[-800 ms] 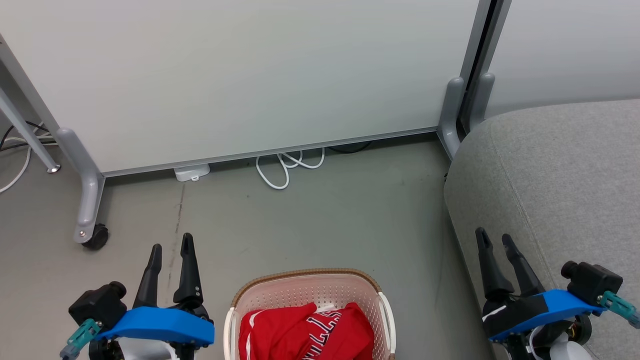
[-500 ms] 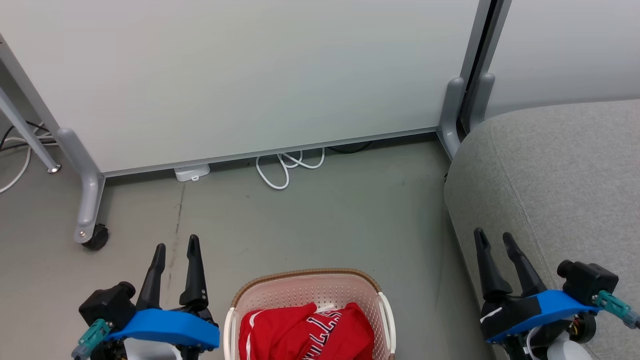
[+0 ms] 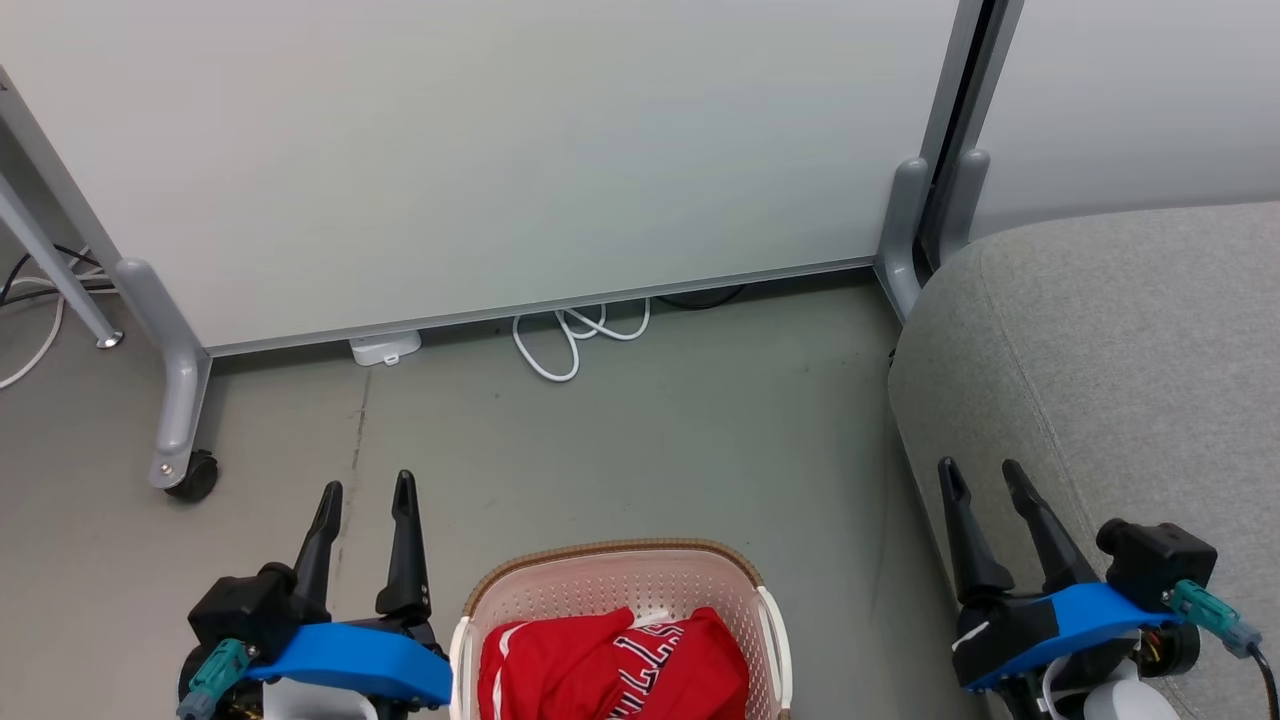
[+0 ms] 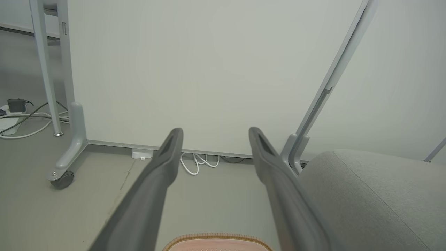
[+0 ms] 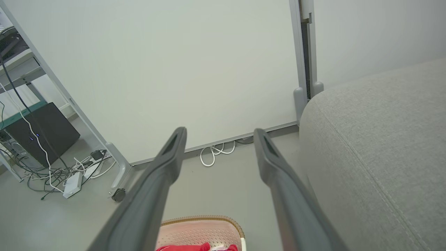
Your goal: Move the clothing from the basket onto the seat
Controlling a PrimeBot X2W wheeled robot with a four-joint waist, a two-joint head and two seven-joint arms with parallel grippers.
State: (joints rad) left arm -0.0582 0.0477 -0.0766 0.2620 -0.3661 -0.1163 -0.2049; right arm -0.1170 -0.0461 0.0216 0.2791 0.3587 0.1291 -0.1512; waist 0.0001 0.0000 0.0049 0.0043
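Note:
The cream basket with a brown rim sits on the floor at the bottom centre of the head view. Red clothing lies inside it, a jersey with white stripes and lettering on top. The grey seat fills the right side. My left gripper hangs open and empty just left of the basket. Over the seat's front edge, right of the basket, my right gripper is open and empty too. The basket rim peeks between the left fingers, and basket and clothing show low in the right wrist view.
A white partition wall on grey wheeled feet stands behind the floor. A coiled white cable and a small white box lie at its base. Cables and a dark case crowd the far left.
The left gripper has drifted inward toward the basket, and is also slightly lower in view. Basket, clothing and seat have stayed put.

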